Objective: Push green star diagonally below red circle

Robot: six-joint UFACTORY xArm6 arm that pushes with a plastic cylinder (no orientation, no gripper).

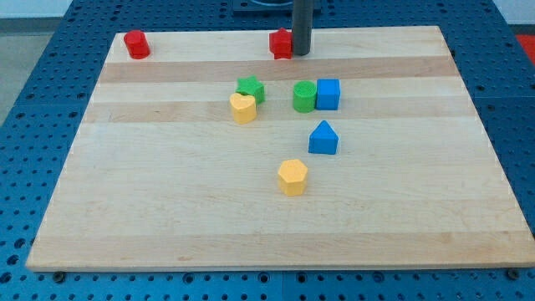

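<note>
Fingers absent: my tip [301, 53], holding nothing, apparently touches a red block [281, 43], while the green star [250, 89] lies down-left toward the view's bottom.

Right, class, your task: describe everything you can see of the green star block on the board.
The green star is a small, chunky block of plain green, matte like painted wood, with a notched, star-like outline. It lies flat on the wooden board, in the upper middle, slightly toward the view's left. The yellow heart-shaped block sits against its lower left edge, apparently touching. The green round block stands apart on its right. My tip is away toward the view's top right, beside a red block, not touching the star.
</note>
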